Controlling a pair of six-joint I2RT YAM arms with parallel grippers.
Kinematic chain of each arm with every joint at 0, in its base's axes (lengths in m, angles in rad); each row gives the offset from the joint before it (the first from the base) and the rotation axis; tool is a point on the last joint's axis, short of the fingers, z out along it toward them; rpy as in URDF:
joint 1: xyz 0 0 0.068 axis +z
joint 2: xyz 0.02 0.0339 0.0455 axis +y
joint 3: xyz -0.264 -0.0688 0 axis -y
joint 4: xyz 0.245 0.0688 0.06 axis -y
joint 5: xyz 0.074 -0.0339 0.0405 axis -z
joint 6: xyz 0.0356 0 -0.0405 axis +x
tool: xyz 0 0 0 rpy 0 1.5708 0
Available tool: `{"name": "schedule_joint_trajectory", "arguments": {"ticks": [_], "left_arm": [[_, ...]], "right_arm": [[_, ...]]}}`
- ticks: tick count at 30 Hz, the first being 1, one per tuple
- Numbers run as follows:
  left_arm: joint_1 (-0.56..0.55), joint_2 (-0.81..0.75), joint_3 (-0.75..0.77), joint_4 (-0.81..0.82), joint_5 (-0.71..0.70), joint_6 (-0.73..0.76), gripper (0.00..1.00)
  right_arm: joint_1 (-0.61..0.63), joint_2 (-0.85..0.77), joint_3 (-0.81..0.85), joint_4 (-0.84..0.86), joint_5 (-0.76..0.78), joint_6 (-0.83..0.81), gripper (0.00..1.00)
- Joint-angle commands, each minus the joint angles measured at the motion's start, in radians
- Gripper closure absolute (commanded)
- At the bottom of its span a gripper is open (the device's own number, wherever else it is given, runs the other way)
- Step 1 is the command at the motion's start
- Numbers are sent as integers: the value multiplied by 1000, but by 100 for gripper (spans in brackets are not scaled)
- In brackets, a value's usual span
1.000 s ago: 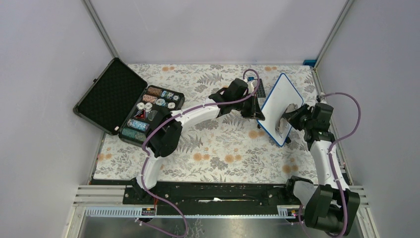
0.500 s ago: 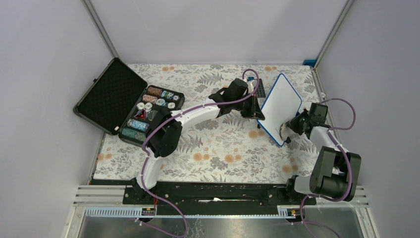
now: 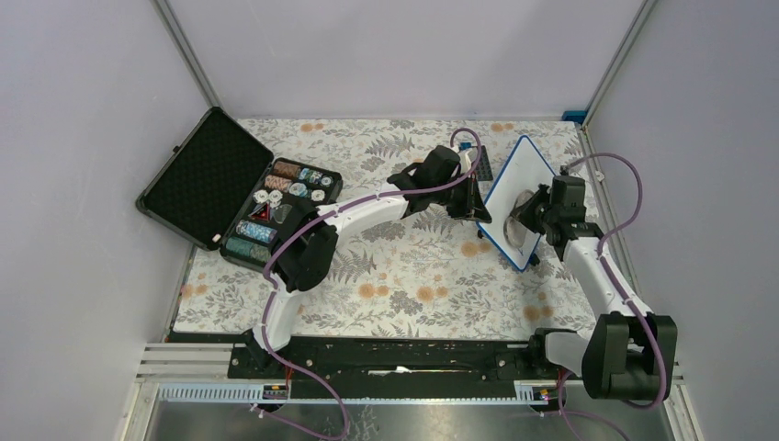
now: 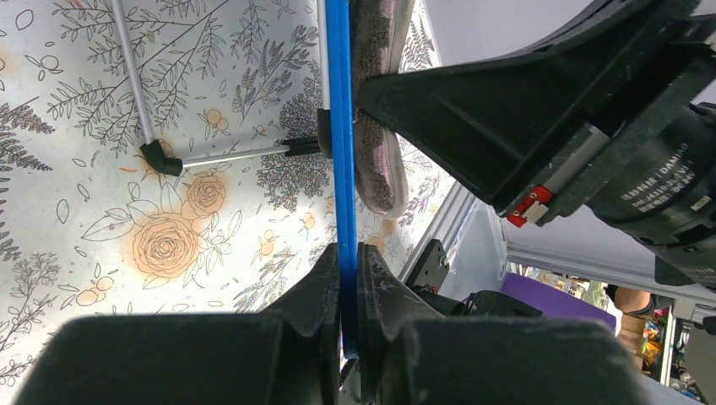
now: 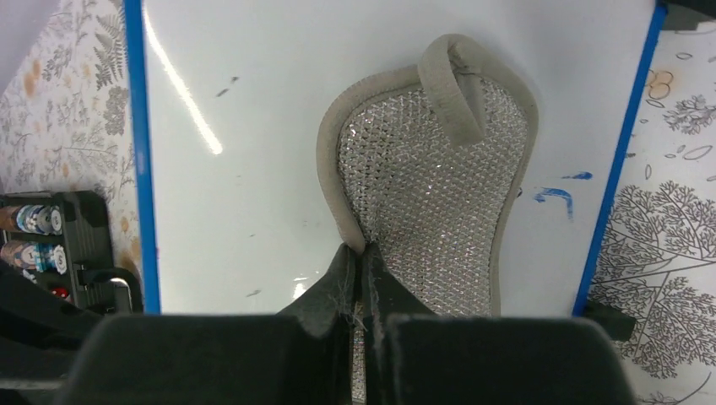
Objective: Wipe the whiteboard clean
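Open case: at the far left we are seeing a black open case [image 3: 234, 197] lying on the floral tabletop [image 3: 404, 276], its lid thrown back and round chips filling its tray.

Left arm: it is rising from its base at the near edge, bending at the elbow and stretching rightward across the middle of the tabletop, with the wrist turned toward the board.

Left claw: the left claw [image 3: 478, 213] is pinching the blue frame of the whiteboard. In the left wrist view the two fingers [image 4: 325, 283] are pressing either side of the thin edge, jaws nearly together.

Whiteboard: the whiteboard [image 3: 524, 175] is standing up on edge, tilted, right of centre and between the two claws. We cannot tell whether its lower corner is touching the tabletop. A few blue marks [image 5: 553, 196] are showing near one frame edge.

Pad: a silver mesh pad [image 5: 422, 194] with a grey border and loop is lying flat against the white face.

Right claw: the right claw [image 3: 537, 213] is gripping the pad's edge, jaws narrow.

Right arm: it is climbing from its base at the near right, leaning inward, with the wrist facing the board.
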Motion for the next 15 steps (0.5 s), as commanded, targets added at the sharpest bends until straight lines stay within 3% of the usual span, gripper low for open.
{"name": "schedule_joint_trajectory", "arguments": {"ticks": [1,9,15], "left_arm": [[-43,2,-21,-14,53,47,100],[-43,-11,-26,-15,45,52,100],[-42,-12,-26,-14,46,51,100]], "right_arm": [[12,8,30,-17,51,-20,100],[-223,231,-92,73,-99,43,100],[-230,304,-95,140,-250,26,100]]}}
